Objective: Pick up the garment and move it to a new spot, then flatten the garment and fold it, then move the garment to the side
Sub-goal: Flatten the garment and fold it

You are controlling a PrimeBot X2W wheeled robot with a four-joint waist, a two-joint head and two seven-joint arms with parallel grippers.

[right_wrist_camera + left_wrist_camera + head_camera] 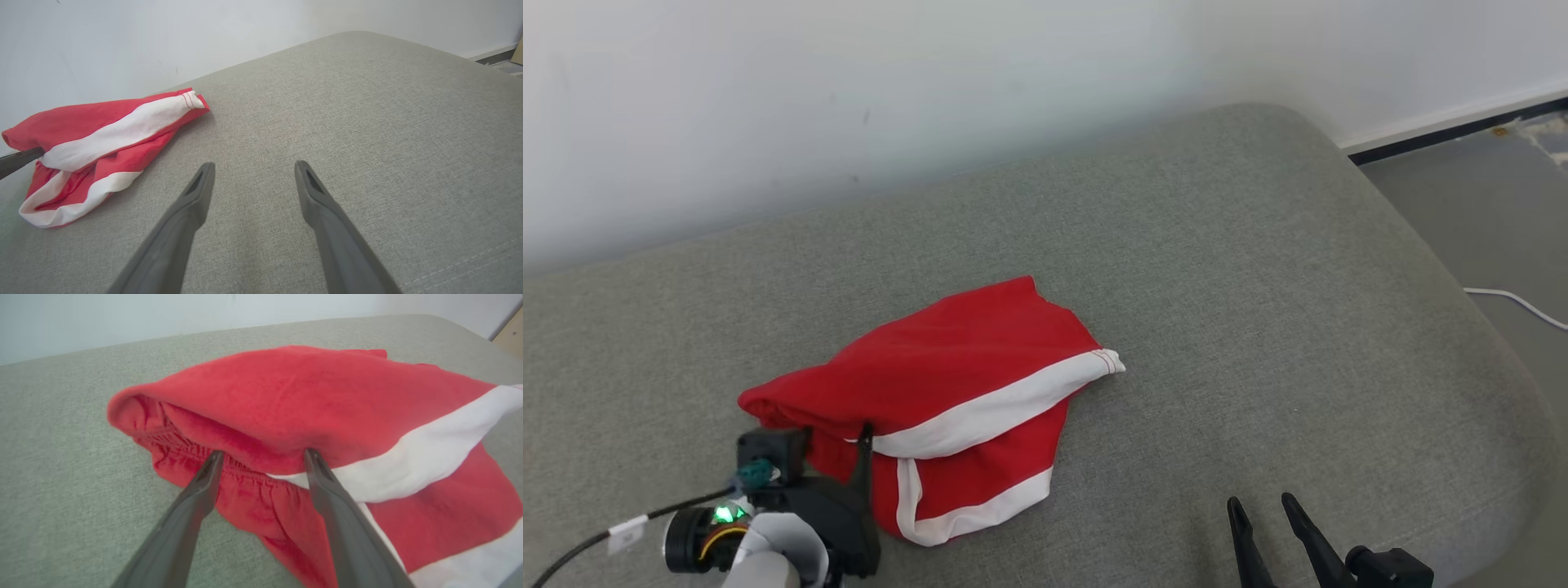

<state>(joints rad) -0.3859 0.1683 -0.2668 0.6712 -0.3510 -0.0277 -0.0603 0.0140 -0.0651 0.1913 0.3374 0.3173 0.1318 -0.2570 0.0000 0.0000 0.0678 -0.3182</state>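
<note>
a pale wall (849,82) ran behind a wide grey fabric couch (1258,286), whose rounded far corner curved off on the right of the head view, with grey floor (1486,212) beyond it and a dark baseboard (1445,131) along the foot of the wall. the garment (947,359), red shorts with broad white stripes, lay bunched and folded over itself on the couch, left of the middle of the head view and toward the near edge, one white-tipped corner pointing to the right. in the left wrist view its gathered elastic waistband (245,486) showed under an upper red fold that overhung it. the left tool (263,453) was at the garment's near left end with its two dark fingers spread wide, the tips lying on the waistband right at the edge of the overhanging fold; it gripped nothing. the right tool (1262,500) stood well apart from the garment, at the lower right of the head view, low over bare couch fabric, its fingers also spread wide with nothing between them. a black cable (572,551) led off the left wrist, where a small green light (723,514) glowed. a thin white cable (1515,300) lay on the floor just beside the couch's right edge.
</note>
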